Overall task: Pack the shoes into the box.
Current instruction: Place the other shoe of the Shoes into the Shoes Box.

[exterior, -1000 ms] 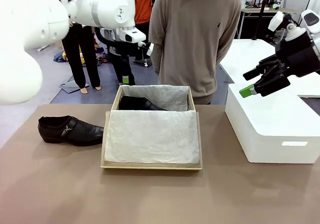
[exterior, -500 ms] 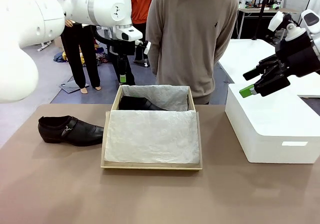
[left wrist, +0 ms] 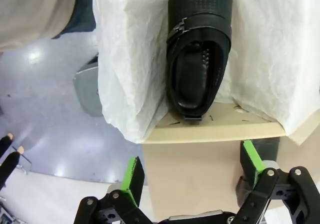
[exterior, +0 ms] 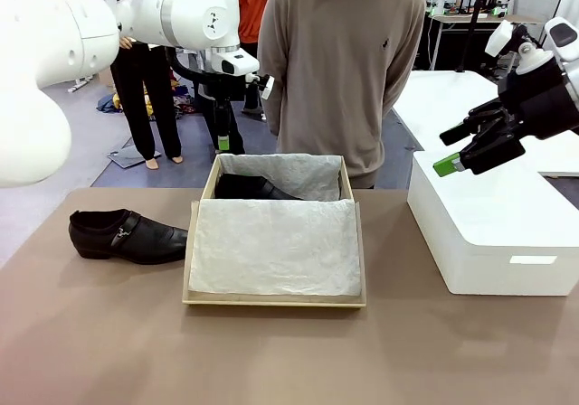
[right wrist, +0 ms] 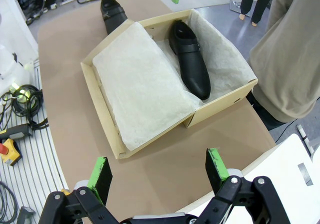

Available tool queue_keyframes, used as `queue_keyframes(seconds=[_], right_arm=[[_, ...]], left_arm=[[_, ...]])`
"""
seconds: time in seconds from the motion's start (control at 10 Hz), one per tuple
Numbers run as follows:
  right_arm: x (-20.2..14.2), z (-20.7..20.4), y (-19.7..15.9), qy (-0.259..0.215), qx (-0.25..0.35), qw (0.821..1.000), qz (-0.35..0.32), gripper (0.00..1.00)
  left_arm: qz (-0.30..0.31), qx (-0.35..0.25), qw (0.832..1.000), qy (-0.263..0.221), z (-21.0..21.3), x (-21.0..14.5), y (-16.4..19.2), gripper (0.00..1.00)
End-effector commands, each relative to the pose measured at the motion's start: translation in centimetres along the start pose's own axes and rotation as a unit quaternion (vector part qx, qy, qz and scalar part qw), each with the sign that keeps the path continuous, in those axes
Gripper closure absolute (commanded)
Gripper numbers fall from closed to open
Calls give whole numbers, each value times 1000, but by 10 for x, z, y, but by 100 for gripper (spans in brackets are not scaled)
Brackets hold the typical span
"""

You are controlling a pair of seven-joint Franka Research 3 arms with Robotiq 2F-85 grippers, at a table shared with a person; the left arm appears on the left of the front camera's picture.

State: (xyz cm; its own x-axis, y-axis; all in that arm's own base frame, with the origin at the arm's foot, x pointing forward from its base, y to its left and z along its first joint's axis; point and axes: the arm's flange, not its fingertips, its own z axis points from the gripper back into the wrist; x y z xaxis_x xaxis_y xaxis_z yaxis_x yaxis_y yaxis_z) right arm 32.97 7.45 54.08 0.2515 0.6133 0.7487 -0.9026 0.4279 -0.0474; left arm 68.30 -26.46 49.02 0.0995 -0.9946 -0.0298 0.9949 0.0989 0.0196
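Box (exterior: 274, 300): tan cardboard, open, mid-counter (exterior: 271, 360), lined with white tissue (exterior: 271, 247).
Shoe one (right wrist: 190, 66): black, inside the box along its far side, lying on the tissue.
Shoe two (exterior: 127, 236): black with a side buckle, on the counter just left of the box, toe pointing towards it.
Left jaws: spread wide, holding nothing; raised beyond the box's far left corner, nearest the boxed shoe's heel and apart from it.
Right jaws: spread wide, holding nothing; raised over the white block (exterior: 498, 242), well apart from the box and both shoes.
Markings: small dark emblem (exterior: 395, 42) on the chest of the person (exterior: 348, 107) at the far side, too small to read.
Hidden: from the front, the box wall and tissue cover most of shoe one; in the left wrist view its toe is cut off at the top edge.
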Motion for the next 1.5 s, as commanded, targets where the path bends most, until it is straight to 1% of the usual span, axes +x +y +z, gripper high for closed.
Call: queue_keyframes(seconds=[0.0, 0.2, 0.3, 0.5, 0.6, 0.8, 0.9, 1.0, 1.2, 1.4], right_arm=[[1, -1, -4, -13, 8, 1000, 11, 0], [1, -1, -4, -13, 8, 1000, 11, 0], [1, -1, -4, -13, 8, 1000, 11, 0], [1, -1, -4, -13, 8, 1000, 11, 0], [1, -1, -4, -13, 8, 1000, 11, 0], [1, -1, -4, -13, 8, 1000, 11, 0], [1, -1, -4, -13, 8, 1000, 11, 0], [1, -1, -4, -13, 8, 1000, 11, 0], [1, -1, -4, -13, 8, 1000, 11, 0], [1, -1, -4, -13, 8, 1000, 11, 0]], left_arm=[[6, 2, 1000, -1, 4, -1, 1, 0], [0, 0, 1000, 0, 0, 0, 0, 0], [-10, 14, 1000, 0, 12, -12, -12, 0], [-33, 12, 999, -3, 31, -43, -30, 0], [-44, 10, 999, -8, 37, -54, -39, 0], [-73, 28, 997, -10, 47, -83, -62, 0], [-82, 27, 996, -21, 52, -101, -75, 0], [-84, 37, 996, -13, 54, -116, -87, 0], [-107, 35, 993, -22, 51, -146, -110, 0], [-109, 34, 993, -29, 45, -166, -123, 0]])
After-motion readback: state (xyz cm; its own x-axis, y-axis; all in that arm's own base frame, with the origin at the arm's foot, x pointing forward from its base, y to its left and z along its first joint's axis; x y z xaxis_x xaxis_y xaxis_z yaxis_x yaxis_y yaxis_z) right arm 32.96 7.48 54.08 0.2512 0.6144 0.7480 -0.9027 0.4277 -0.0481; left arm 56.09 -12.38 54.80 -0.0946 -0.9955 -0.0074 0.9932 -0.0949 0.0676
